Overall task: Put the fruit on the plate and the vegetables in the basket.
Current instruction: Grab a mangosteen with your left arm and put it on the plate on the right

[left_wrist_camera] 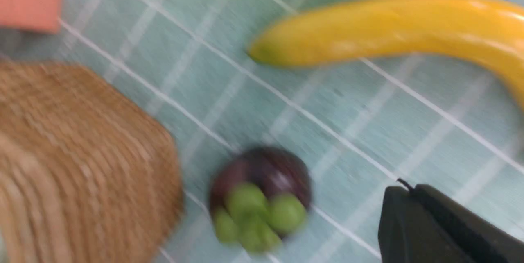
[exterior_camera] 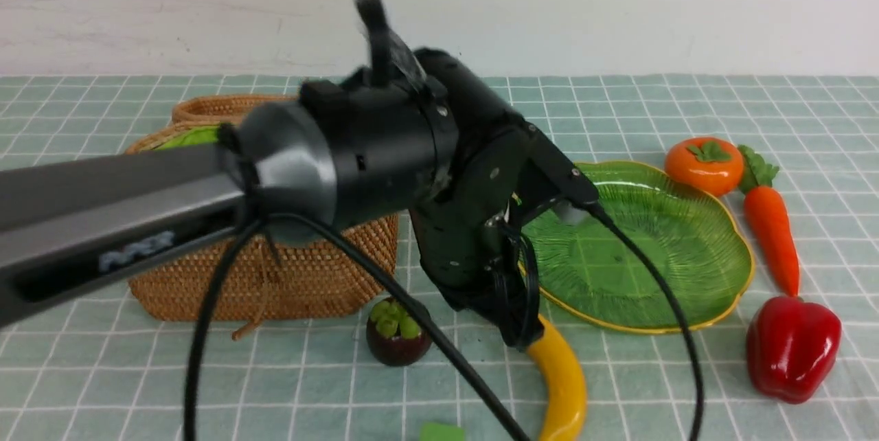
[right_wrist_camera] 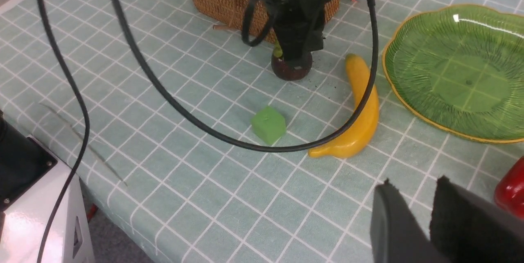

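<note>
My left gripper (exterior_camera: 518,339) hangs low over the cloth, between the dark purple mangosteen (exterior_camera: 397,339) and the upper end of the yellow banana (exterior_camera: 563,386). Its fingers (left_wrist_camera: 403,197) are pressed together and hold nothing; the mangosteen (left_wrist_camera: 262,189) and banana (left_wrist_camera: 389,29) lie apart from them. The wicker basket (exterior_camera: 275,276) stands at the left and the green leaf plate (exterior_camera: 638,249) at the right, with nothing on it. Beyond the plate lie the orange persimmon (exterior_camera: 704,165), the carrot (exterior_camera: 772,228) and the red pepper (exterior_camera: 793,348). My right gripper (right_wrist_camera: 413,187) hovers over bare cloth, slightly open and empty.
A small green cube (right_wrist_camera: 268,125) lies near the banana (right_wrist_camera: 362,115). The left arm's black cable (right_wrist_camera: 196,123) loops across the cloth. The table's near edge and a white robot base (right_wrist_camera: 37,214) are at the lower left of the right wrist view.
</note>
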`<state>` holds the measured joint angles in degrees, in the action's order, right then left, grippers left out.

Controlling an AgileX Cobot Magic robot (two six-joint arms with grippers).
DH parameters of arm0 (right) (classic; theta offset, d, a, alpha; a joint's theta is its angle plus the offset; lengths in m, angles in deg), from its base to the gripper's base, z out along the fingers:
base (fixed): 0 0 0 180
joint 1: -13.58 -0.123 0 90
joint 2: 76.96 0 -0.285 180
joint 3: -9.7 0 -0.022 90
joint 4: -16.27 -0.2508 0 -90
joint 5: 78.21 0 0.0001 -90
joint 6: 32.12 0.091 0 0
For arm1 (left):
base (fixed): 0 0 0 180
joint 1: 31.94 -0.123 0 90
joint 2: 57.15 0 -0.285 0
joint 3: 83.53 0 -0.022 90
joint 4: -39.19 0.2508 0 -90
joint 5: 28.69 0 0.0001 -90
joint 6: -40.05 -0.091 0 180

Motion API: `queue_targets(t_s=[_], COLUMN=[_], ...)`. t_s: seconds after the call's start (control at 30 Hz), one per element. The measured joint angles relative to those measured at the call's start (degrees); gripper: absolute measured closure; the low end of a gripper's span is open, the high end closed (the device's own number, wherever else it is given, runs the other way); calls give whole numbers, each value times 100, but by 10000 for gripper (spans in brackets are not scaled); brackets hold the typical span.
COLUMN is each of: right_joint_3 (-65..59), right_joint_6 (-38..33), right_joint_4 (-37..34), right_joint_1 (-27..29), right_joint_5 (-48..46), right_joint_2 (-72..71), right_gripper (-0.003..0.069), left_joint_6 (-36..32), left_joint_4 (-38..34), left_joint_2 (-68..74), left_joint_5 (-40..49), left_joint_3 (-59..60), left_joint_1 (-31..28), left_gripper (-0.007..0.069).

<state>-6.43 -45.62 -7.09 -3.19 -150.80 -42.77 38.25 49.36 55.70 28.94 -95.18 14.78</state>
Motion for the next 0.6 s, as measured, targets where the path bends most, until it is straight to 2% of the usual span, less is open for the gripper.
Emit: queue_targets(t_s=[0.13,0.2,0.33,0.5,0.6], right_joint_3=[0,0,0,0,0], right_joint_6=[0,0,-69,-136,-136], right_joint_4=[70,129,137,137,137], right_joint_1=[0,0,0,0,0], right_joint_5=[0,0,0,0,0], right_joint_2=[0,0,0,0,0], right_gripper=[496,496,494,493,491], left_joint_6=[532,795,1268,2571,3082], left_joint_4=[-84,-126,-151,-132,-73], left_joint_2=[-62,-37,55,367,565], left_joint_5=[538,639,616,587,497], left_joint_3=[-11,-11,-11,-11,-11], left_joint_1=[-71,-156,-370,-518,-522], left_gripper=[601,552,356,83,-17])
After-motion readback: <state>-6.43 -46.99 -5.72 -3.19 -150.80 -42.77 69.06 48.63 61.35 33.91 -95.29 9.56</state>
